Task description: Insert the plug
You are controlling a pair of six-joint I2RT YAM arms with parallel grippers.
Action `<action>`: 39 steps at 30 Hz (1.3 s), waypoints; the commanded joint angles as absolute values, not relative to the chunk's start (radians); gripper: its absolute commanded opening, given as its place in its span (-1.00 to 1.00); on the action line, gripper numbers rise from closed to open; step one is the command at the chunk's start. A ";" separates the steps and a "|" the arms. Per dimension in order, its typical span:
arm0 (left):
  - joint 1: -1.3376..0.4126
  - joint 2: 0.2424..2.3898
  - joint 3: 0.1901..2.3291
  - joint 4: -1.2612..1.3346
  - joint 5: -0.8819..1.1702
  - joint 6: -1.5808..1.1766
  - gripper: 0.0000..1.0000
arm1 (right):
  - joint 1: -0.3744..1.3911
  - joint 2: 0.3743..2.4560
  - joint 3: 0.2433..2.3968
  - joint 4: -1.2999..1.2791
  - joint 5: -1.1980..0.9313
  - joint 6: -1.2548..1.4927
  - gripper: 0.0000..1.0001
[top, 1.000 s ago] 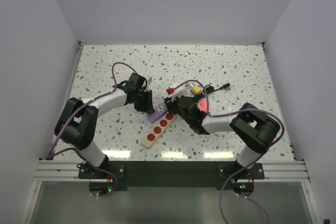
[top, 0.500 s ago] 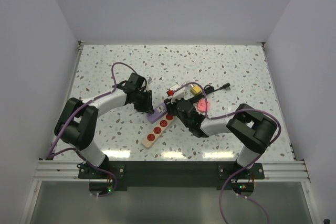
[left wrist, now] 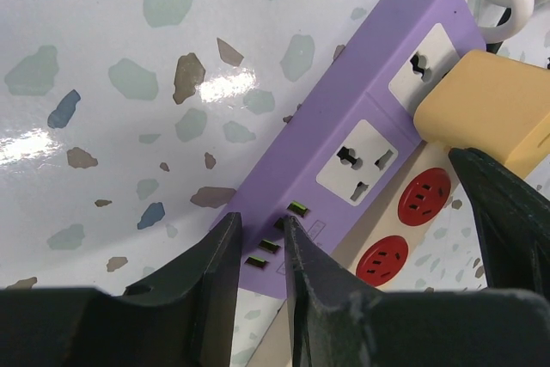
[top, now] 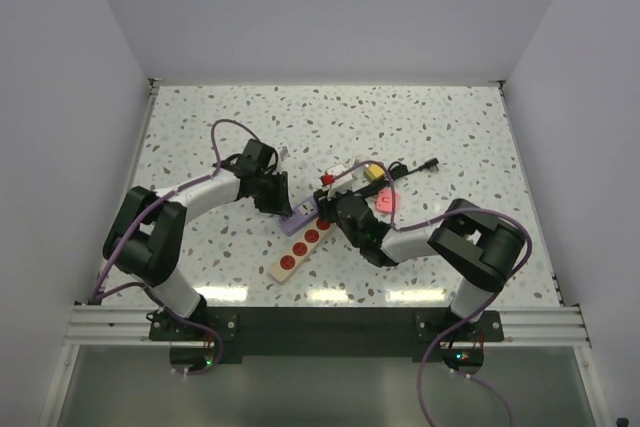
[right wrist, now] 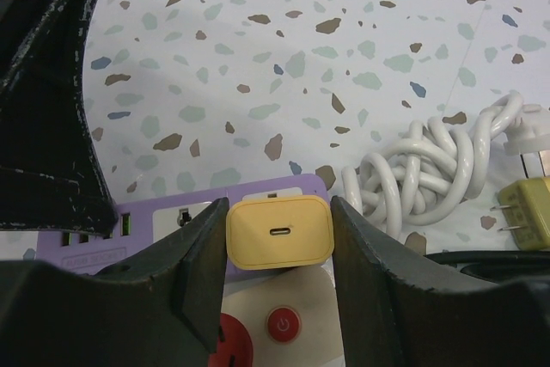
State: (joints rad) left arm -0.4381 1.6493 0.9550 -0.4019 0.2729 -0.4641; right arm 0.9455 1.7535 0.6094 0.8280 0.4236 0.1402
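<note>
A yellow plug (right wrist: 279, 231) with a small port on its back sits between the fingers of my right gripper (right wrist: 279, 202), which is shut on it. It hangs just over a socket of the purple power strip (right wrist: 258, 191), seen too in the left wrist view as the yellow plug (left wrist: 490, 109). From above, my right gripper (top: 326, 205) hides the plug. My left gripper (left wrist: 258, 223) has its jaws almost together, nothing between them, tips resting on the USB end of the purple strip (left wrist: 344, 126). In the top view my left gripper (top: 283, 201) stands at the purple strip (top: 297, 216).
A white strip with red sockets (top: 297, 250) lies against the purple one. A coiled white cable (right wrist: 430, 169) and a second yellow plug (right wrist: 526, 212) with bare prongs lie to the right. A black cable (top: 420, 164) trails behind the right arm.
My right wrist has crept slightly left toward the purple strip with the plug. The left jaws have narrowed a little; that arm has stayed in place.
</note>
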 commanded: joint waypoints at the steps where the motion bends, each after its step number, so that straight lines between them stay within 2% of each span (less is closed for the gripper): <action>1: -0.454 1.703 0.911 -0.399 0.299 -0.488 -0.40 | 1.060 1.893 0.500 0.328 0.235 0.310 -1.00; 17: -0.443 1.710 0.911 -0.379 0.331 -0.480 -0.42 | 1.146 1.934 0.459 0.327 0.264 0.425 -1.00; 23: -0.443 1.713 0.917 -0.374 0.336 -0.482 -0.43 | 1.147 1.988 0.491 0.325 0.216 0.404 -1.00; 27: -0.443 1.712 0.925 -0.377 0.328 -0.471 -0.44 | 1.147 1.947 0.509 0.290 0.212 0.379 -1.00; 32: -0.443 1.710 0.925 -0.380 0.298 -0.448 -0.45 | 1.149 1.810 0.595 0.143 0.227 0.342 -1.00; 37: -0.443 1.694 0.913 -0.382 0.276 -0.439 -0.45 | 1.146 1.775 0.759 -0.026 0.285 0.311 -1.00; 39: -0.443 1.686 0.911 -0.385 0.272 -0.431 -0.45 | 1.135 1.749 0.794 -0.052 0.313 0.304 -0.82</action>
